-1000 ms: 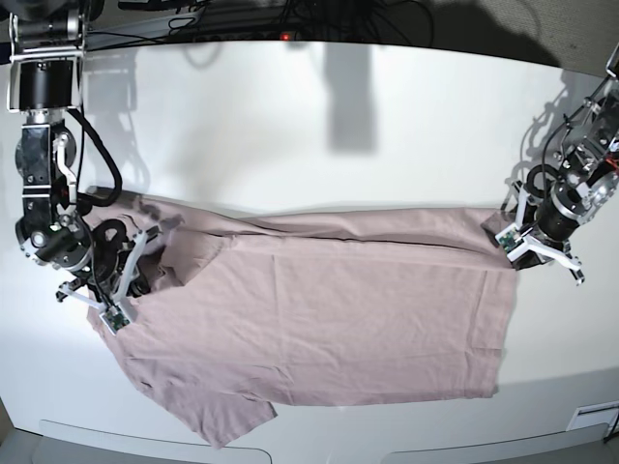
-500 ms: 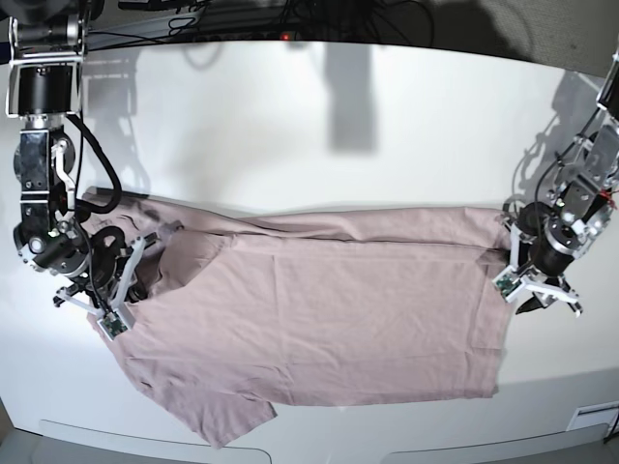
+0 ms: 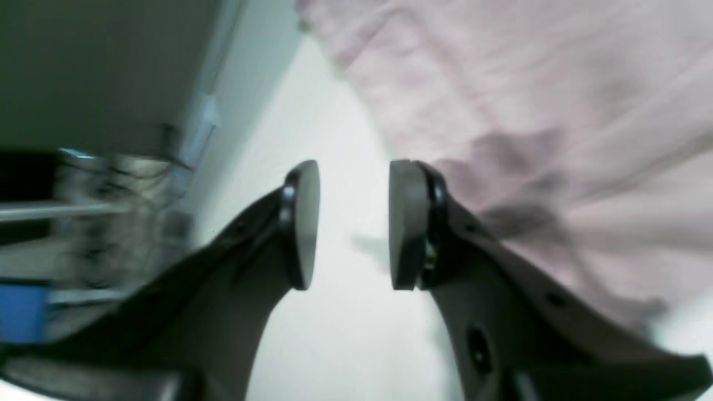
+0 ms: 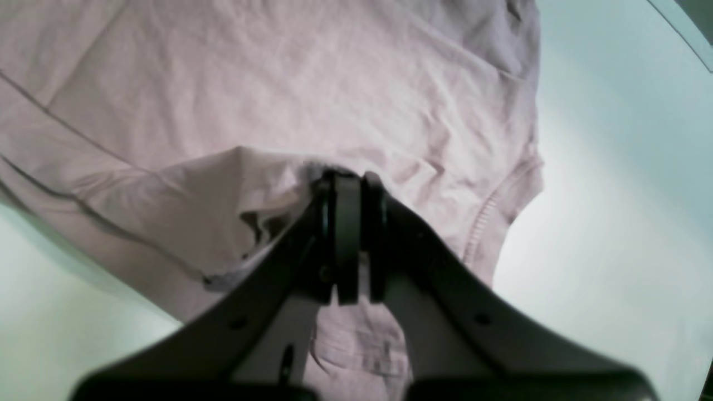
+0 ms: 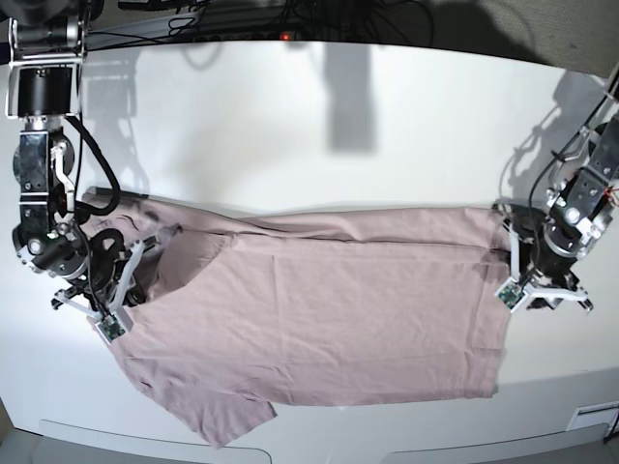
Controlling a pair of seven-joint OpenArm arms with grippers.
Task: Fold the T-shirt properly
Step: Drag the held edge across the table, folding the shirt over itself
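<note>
White table under bright light, cables strung along its far edge, and the T-shirt spread wide across the middle of it, dusty pink, lying mostly flat with a long fold line running along its far side. One sleeve pokes out toward the near edge of the table.

Over at the hem end, the left gripper sits just off the shirt's edge, low over the table. The left wrist view gives a clean look: the two dark pads stand apart with bare white table showing between them, nothing held, and the pink cloth lies just beside the one pad, rumpled and a bit blurred.

At the other end, the right gripper is down on the collar-and-shoulder area, where the fabric bunches up around it. The right wrist view tells the story: its jaws are pressed together, and a peak of cloth is drawn up to the tips, so it is clamped on the T-shirt. Fabric tents up from that pinch, with a seam line running away across the flat part and a ribbed edge curling just beside the jaw. Beyond that edge, plain table surface.
</note>
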